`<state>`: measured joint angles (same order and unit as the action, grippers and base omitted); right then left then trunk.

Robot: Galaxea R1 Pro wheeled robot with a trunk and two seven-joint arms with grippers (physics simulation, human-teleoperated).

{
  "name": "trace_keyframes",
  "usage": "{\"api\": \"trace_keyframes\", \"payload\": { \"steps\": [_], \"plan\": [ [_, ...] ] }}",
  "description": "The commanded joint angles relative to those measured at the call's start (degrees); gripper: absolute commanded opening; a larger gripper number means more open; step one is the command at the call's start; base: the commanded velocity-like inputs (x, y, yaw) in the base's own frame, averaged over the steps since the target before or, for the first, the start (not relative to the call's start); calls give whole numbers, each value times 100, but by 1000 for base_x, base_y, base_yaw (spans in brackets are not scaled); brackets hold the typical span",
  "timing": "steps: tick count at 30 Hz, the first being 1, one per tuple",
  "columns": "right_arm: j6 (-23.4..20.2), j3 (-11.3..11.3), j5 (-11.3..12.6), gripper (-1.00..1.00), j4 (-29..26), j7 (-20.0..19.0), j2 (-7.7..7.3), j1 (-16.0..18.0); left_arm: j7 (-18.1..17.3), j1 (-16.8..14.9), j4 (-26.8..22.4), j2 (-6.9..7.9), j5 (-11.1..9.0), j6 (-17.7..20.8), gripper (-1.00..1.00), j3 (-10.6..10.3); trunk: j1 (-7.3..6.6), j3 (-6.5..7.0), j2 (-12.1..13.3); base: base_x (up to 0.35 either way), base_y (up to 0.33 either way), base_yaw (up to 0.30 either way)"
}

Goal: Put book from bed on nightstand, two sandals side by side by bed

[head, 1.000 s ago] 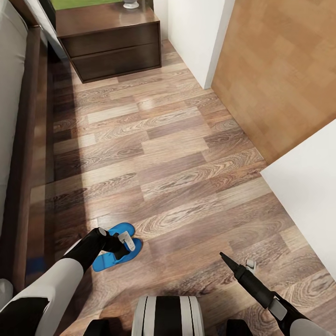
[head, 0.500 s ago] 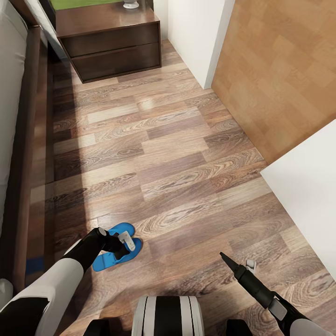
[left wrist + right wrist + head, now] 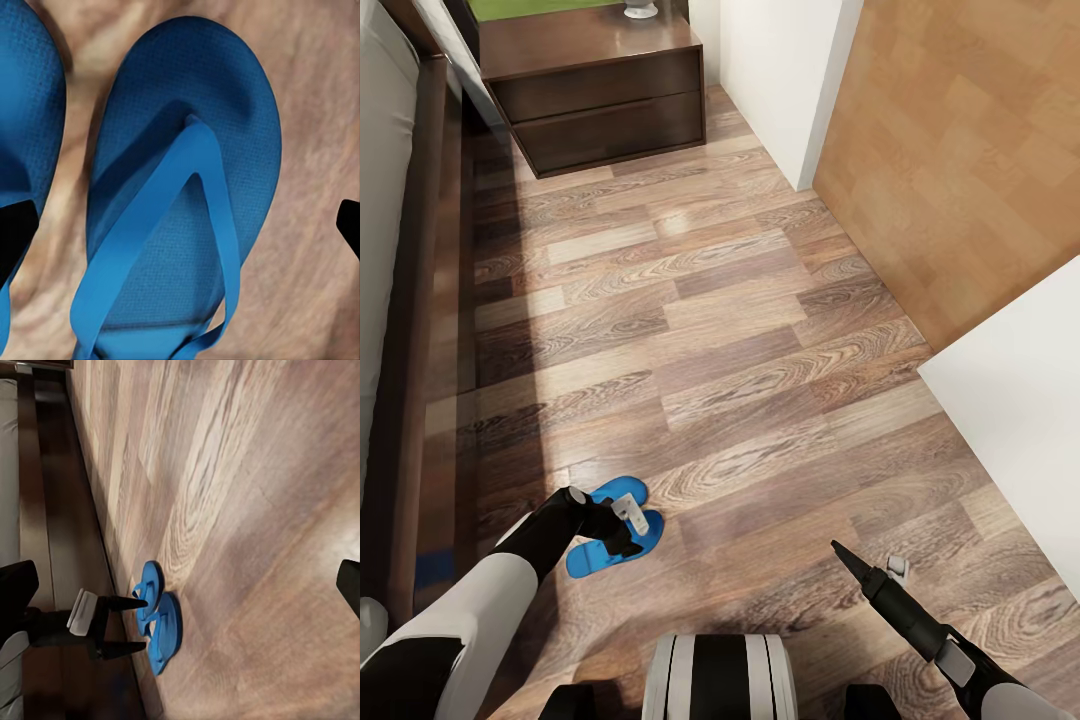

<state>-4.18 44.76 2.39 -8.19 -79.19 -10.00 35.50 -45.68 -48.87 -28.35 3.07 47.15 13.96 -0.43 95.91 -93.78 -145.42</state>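
Sandals [image 3: 608, 532]: pair, bright blue flip-flops, flat soles with a fine dotted texture, blue Y-straps. No brand, label or lettering readable on either. Location: wood-plank floor [image 3: 740, 350], side by side and just apart, near the bed [image 3: 390, 250] frame. Left wrist view: one sandal [image 3: 184, 217] lies full between the dark fingertips at the frame edges, the second sandal [image 3: 30, 135] just beside it with a strip of floor between.

Left gripper [image 3: 628, 522]: directly over the pair, pointing down; fingers spread wide, one to each side of a sandal, closed on nothing. Right wrist view shows the same gripper [image 3: 127, 624] with both dark fingers [image 3: 124, 603] reaching to the sandals [image 3: 159, 622].

Right gripper [image 3: 860, 562]: low over bare floor, well apart from the sandals; fingers parted, holding nothing.

Nightstand [image 3: 600, 95]: dark-brown, glossy, two drawers, at the far end of the floor by the bed head; small white object [image 3: 640, 9] on top, too small to identify.

Bed: light-grey mattress, dark wooden frame.
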Motion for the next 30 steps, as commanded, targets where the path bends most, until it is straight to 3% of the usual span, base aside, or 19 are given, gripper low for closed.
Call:
{"api": "trace_keyframes", "payload": {
  "steps": [1,19,30],
  "plan": [
    [-45,-11,25,100,2,-17,-2,1,-29,0,-12,1,5,43,100,-3,-1,-3,-1,0,0,0],
    [-48,-11,25,100,17,-17,-1,1,-55,0,-12,-6,6,62,100,-1,-1,-3,-1,0,0,0],
    [-48,-11,21,100,22,-19,-2,1,-122,0,-12,-8,6,103,100,15,-29,241,14,0,0,0]
  ]
}}
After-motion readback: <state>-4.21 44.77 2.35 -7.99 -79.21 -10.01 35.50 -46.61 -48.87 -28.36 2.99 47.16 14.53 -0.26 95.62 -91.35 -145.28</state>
